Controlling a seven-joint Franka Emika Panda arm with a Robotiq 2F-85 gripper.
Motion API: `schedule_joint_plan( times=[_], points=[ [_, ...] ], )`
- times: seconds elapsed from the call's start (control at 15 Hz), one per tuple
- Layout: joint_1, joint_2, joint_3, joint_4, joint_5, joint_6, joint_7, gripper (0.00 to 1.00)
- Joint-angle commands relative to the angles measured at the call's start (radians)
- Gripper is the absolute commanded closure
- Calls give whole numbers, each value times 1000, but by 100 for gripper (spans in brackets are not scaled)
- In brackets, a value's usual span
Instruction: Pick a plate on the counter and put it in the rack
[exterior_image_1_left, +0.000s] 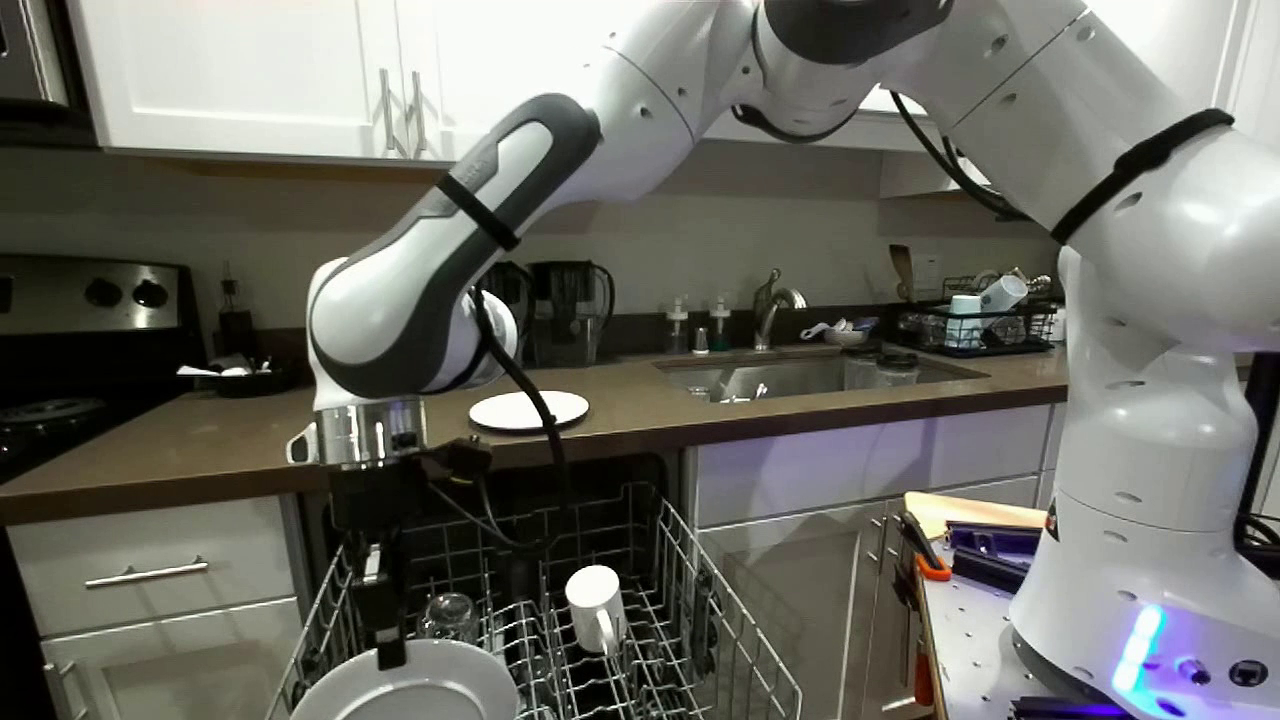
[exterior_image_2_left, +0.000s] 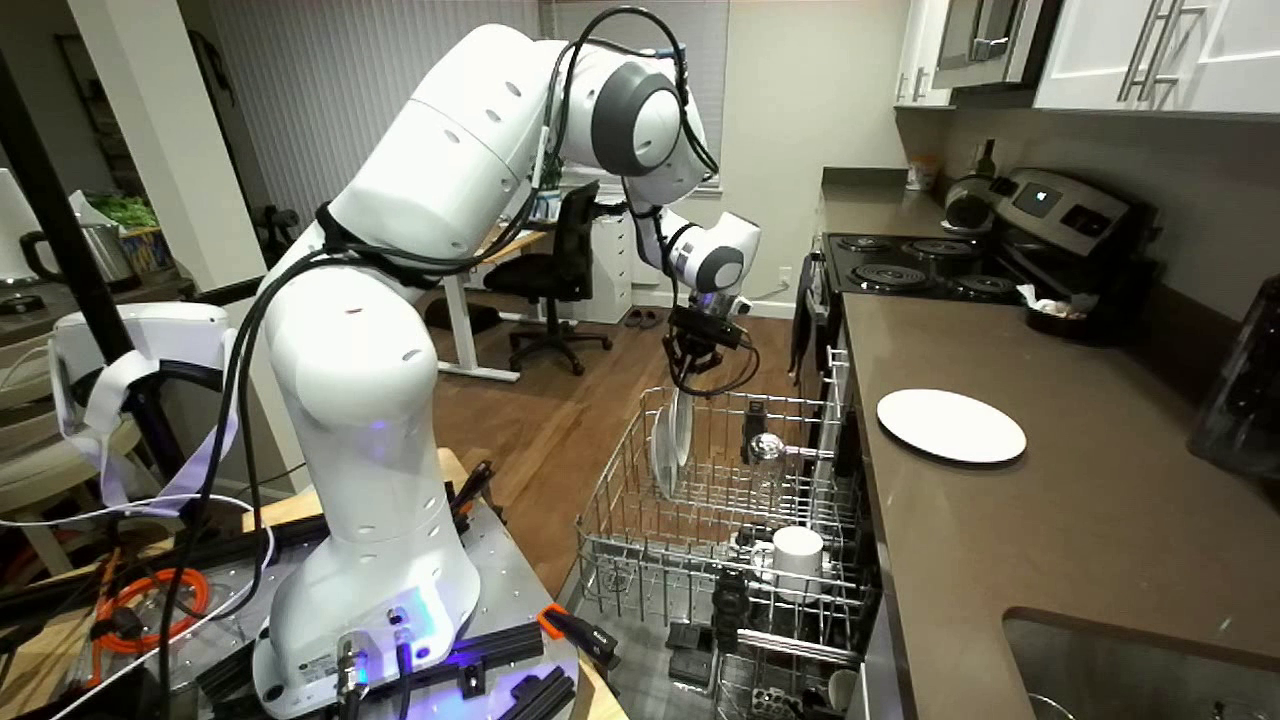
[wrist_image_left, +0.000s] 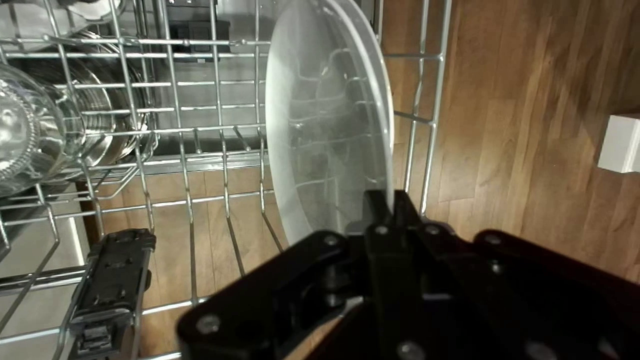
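Note:
My gripper (exterior_image_1_left: 387, 652) is shut on the top edge of a white plate (exterior_image_1_left: 420, 690), which stands nearly upright at the rack's outer side. In the wrist view the plate's rim (wrist_image_left: 330, 140) runs between the closed fingertips (wrist_image_left: 391, 202). In an exterior view two pale discs (exterior_image_2_left: 683, 425) show edge-on below the gripper; I cannot tell if both are plates. Whether the held plate's lower edge rests between tines is hidden. The grey wire rack (exterior_image_2_left: 640, 548) is pulled out below the counter (exterior_image_1_left: 250, 440). Another white plate (exterior_image_2_left: 950, 427) lies flat on the counter.
A white mug (exterior_image_1_left: 593, 605) and a glass (exterior_image_1_left: 450, 615) stand in the rack. A lower basket shows beneath it. The counter edge borders the rack. The stove (exterior_image_2_left: 920, 265), sink and tap (exterior_image_1_left: 765, 310) lie along the counter. A cable hangs beside the gripper.

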Motion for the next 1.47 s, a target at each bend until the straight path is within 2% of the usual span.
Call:
schedule_joint_plan(
  times=[0.0, 1.4],
  points=[
    [-18, 29, 22, 37, 28, -22, -41, 95],
    [-31, 70, 37, 29, 32, 5, -65, 95]
  ],
)
